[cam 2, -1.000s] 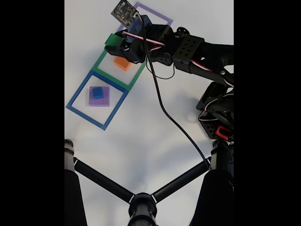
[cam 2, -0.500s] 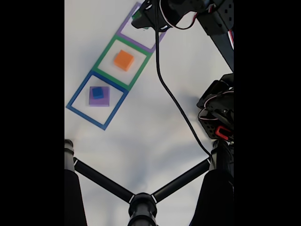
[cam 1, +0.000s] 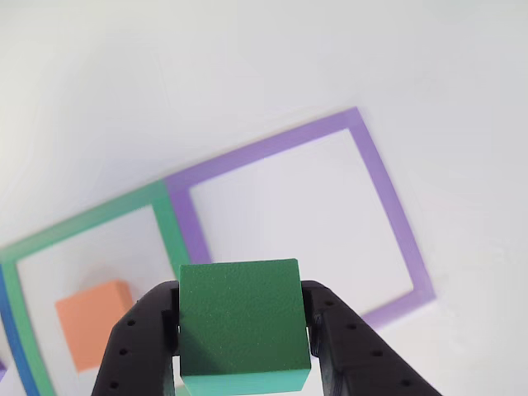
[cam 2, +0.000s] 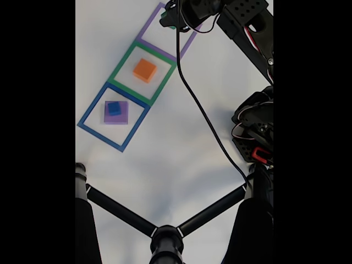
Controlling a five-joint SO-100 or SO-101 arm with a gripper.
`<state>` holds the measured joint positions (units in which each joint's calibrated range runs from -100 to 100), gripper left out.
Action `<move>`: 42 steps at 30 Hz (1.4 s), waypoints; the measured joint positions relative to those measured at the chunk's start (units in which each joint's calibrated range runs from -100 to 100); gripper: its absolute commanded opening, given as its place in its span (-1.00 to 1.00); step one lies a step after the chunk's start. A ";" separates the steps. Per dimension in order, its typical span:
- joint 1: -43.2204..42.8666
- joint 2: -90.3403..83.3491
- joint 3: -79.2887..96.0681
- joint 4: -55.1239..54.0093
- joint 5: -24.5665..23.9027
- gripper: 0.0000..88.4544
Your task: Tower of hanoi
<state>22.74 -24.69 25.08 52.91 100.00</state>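
A green cube point(cam 1: 239, 313) is clamped between the black fingers point(cam 1: 144, 334) of my gripper point(cam 1: 242, 330), which is shut on it and holds it above the white surface. Beyond the cube lies the purple square outline point(cam 1: 384, 190), with nothing inside it. In the fixed view my gripper point(cam 2: 171, 22) hovers over that purple square point(cam 2: 147, 25) at the top. An orange block point(cam 2: 144, 70) lies in the green square point(cam 2: 118, 71); it also shows at the lower left as the orange block point(cam 1: 91, 322). A small blue block point(cam 2: 114, 108) sits on a flat purple block point(cam 2: 122, 116) inside the blue square point(cam 2: 91, 107).
The arm's base and motors point(cam 2: 256, 135) stand at the right, with a black cable point(cam 2: 206, 121) trailing across the white surface. A black tripod-like stand point(cam 2: 165, 236) fills the bottom of the fixed view.
The arm has swung from above the green square up to the purple square, carrying the green cube. The orange block is now uncovered.
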 measured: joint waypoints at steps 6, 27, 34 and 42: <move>1.85 0.67 19.10 -25.88 -0.20 -0.80; 6.61 24.35 37.33 -79.22 -0.59 -0.80; 6.90 30.23 37.33 -86.43 -0.20 -0.80; 7.48 33.67 37.25 -88.33 -0.20 -0.79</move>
<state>30.22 8.98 62.32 -35.42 99.80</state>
